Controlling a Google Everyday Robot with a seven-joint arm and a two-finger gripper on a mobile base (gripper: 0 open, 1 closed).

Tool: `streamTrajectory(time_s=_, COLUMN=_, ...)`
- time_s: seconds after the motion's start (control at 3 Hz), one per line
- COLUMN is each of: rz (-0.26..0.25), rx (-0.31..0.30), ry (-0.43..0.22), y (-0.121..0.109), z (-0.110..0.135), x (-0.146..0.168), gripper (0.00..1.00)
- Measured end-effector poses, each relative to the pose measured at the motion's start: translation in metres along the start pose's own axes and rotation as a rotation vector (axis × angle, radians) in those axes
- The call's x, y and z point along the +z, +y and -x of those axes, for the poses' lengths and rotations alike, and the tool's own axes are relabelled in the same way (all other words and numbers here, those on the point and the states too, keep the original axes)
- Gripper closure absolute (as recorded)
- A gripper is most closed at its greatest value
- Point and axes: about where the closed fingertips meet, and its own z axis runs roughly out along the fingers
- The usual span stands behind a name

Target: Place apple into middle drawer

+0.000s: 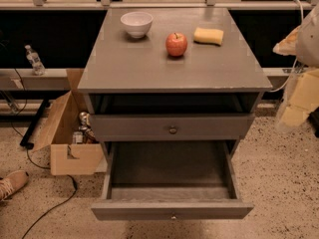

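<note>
Counted on the grey worktop (149, 71): one apple (176, 44), upright toward the far side, set between one white bowl (136, 24) at far left and one yellow sponge (209, 36) just to the right, touching neither. Below, two drawers: one upper drawer (124, 127) pushed in, with a round knob, and beneath it the middle drawer (169, 168) pulled wide open toward the near side. At the right edge, well apart from the apple, one pale gripper (299, 98), its grip impossible to make out; on the floor at left, one cardboard box (65, 133).
</note>
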Motion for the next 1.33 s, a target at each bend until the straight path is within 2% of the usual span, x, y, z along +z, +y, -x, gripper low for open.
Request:
streamTrajectory(time_s=0.33, rz=-0.014, rx=0.008, ry=-0.020, y=-0.007, z=0.005, x=0.002, gripper=0.00)
streamTrajectory(time_s=0.67, rz=-0.040, rx=0.066, ry=-0.115, y=-0.043, z=0.025, x=0.019, gripper=0.00)
streamTrajectory(time_s=1.0, rz=-0.059, rx=0.148, ry=-0.219, y=-0.092, z=0.049, x=0.043, gripper=0.00)
streamTrajectory(time_s=1.33, rz=-0.096, rx=0.270, ry=-0.281, y=-0.138, z=0.074, x=0.072, gripper=0.00)
